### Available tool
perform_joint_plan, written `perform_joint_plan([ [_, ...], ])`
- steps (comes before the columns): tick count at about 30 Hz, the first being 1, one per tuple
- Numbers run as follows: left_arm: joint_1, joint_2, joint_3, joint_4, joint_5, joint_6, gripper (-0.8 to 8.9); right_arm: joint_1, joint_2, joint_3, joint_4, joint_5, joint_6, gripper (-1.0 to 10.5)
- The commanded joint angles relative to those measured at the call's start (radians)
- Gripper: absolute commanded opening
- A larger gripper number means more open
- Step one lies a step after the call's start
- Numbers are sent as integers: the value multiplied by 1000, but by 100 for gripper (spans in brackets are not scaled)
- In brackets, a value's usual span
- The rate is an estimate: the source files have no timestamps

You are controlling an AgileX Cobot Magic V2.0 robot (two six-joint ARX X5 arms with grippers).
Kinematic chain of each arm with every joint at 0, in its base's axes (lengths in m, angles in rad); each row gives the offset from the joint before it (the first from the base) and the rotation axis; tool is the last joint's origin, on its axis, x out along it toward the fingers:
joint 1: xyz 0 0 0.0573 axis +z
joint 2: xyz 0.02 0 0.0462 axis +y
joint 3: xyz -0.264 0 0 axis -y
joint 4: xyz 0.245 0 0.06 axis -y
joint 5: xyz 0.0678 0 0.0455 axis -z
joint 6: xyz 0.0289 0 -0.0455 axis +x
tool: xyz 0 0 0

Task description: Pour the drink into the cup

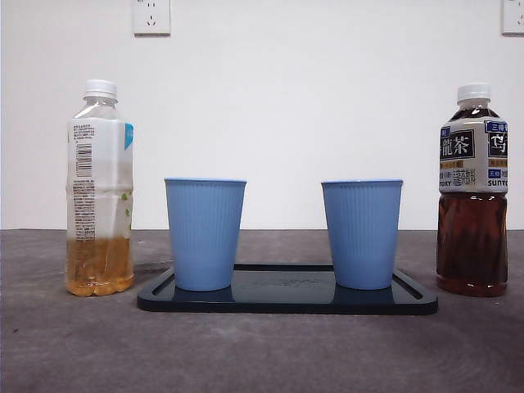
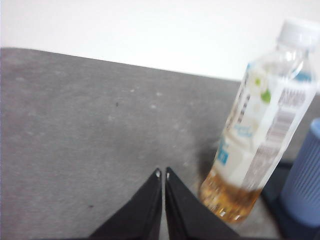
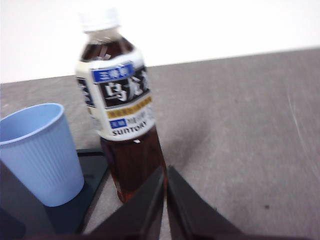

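Nothing is grasped yet: both the left gripper [image 2: 162, 173] and right gripper [image 3: 165, 170] sit pinched together, so one must widen around a capped bottle [image 1: 472, 192] first.

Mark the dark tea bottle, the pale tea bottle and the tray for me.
dark tea bottle [image 1: 472, 246], front view, lower body below the label.
pale tea bottle [image 1: 99, 176], front view, on the white label.
tray [image 1: 286, 301], front view, front rim.
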Motion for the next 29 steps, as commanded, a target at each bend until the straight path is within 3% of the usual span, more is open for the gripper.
perform_joint_plan([
  [1, 2, -1, -10, 30, -1, -148, 9, -2, -3, -6, 10, 5, 95, 6],
  [5, 2, -1, 23, 35, -1, -266, 10, -2, -3, 18, 13, -14, 172, 6],
  [8, 2, 0, 68, 18, 3, -318, 10, -2, -3, 64, 8, -13, 185, 6],
  [14, 2, 35, 234, -66, 14, -325, 10, -2, 6, 203, -10, -1, 180, 6],
  [17, 2, 81, 339, -142, 19, -278, 10, -2, 39, 288, -50, -2, 153, 6],
  [21, 2, 162, 477, -246, 64, -193, 10, -2, 108, 406, -137, -12, 59, 6],
  [29, 2, 355, 683, -507, 246, 11, 10, -2, 309, 648, -442, -138, -73, 6],
])
